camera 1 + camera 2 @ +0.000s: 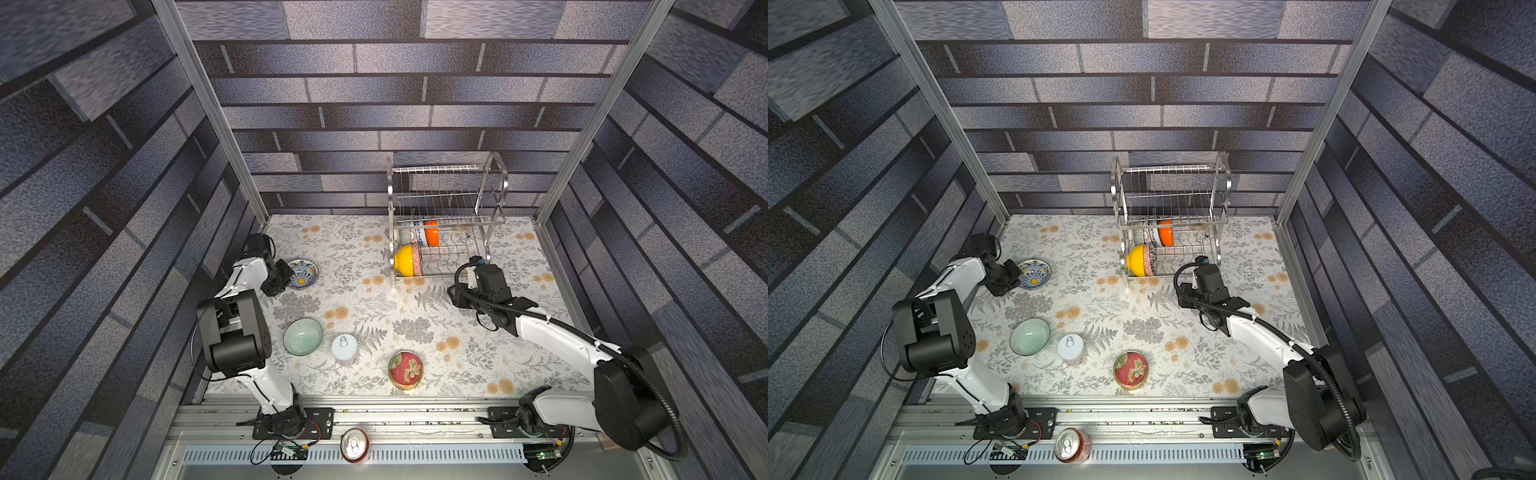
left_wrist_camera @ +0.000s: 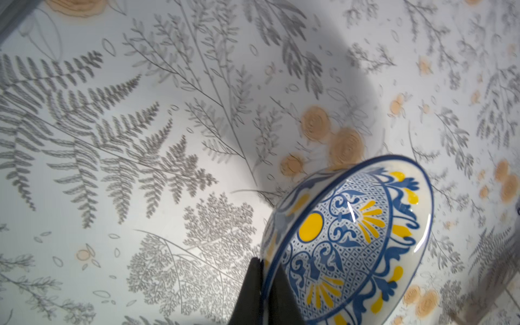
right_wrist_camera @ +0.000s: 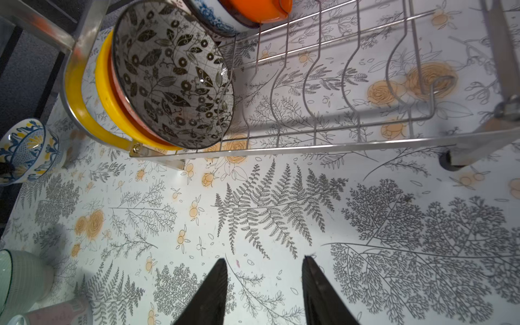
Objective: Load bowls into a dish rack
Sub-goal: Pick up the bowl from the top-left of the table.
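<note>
Presently, by the left wrist view: found left fingers (image 2: 249,295) clenched on the rim of the blue-yellow bowl (image 2: 349,239), one inside, one outside. Saw it tilted over the counter (image 2: 140,140); cannot tell whether fully clear of it. Judged as the pick-up step, grip made.

By the right wrist view: right fingers (image 3: 208,295) spread, holding nothing, over bare counter just before the rack (image 3: 309,146). Noted on the lower shelf a yellow bowl (image 3: 109,104) with a dark floral bowl (image 3: 174,81) nested against it at one end, and an orange bowl (image 3: 253,8) and a blue floral bowl (image 3: 222,19) behind. Counted several wire slots free beside them.

In both top views: rack at the far edge, well apart from the blue-yellow bowl, open counter between. Next move likely calls for lifting, carrying across, and turning the bowl on edge into a free slot. Right arm (image 1: 486,291) close before the rack's front, possibly in the way. Green bowl (image 1: 303,336), can (image 1: 345,348) and tin (image 1: 405,369) nearer the front, seemingly off the path.
</note>
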You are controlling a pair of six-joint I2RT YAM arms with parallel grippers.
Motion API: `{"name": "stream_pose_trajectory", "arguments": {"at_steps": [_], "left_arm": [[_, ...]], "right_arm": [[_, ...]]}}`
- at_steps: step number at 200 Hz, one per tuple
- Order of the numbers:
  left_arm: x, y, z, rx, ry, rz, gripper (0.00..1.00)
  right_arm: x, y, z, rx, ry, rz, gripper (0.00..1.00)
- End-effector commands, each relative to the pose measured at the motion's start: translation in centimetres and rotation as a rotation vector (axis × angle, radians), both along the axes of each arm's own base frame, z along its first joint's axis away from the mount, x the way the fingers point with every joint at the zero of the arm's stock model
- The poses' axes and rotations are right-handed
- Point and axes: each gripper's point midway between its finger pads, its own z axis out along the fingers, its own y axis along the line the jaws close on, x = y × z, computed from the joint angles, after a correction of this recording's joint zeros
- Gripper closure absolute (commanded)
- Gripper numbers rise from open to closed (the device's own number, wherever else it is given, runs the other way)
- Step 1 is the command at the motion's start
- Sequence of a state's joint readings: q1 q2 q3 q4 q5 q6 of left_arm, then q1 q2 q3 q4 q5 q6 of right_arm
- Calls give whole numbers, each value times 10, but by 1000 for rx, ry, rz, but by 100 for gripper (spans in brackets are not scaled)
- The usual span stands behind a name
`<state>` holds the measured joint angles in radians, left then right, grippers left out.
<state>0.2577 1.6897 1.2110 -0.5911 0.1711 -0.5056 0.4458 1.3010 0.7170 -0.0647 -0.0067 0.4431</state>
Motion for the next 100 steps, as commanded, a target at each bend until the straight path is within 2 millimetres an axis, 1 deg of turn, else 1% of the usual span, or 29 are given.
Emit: {"name": "stream_pose_trajectory", "arguments": {"at_steps": [1,25,56,83,100], "left_arm": [[-8,-36,24,-31,-67,-99,99],[-22,-76,28,-51,-76,-187,99],[-40,-128,34,-106,-113,-302,99],[-54,-178,29,-157,-122,-429,99],[-61,-213,24,-188,-123,-518,99]], "right_arm": [[7,-12,7,-9,6,-85,55],[8,-21,7,-12,15,-138,55],[7,-33,15,-19,0,-191,55],[6,-41,21,-28,-12,-219,55],[4,-44,23,-34,-14,-222,55]]}}
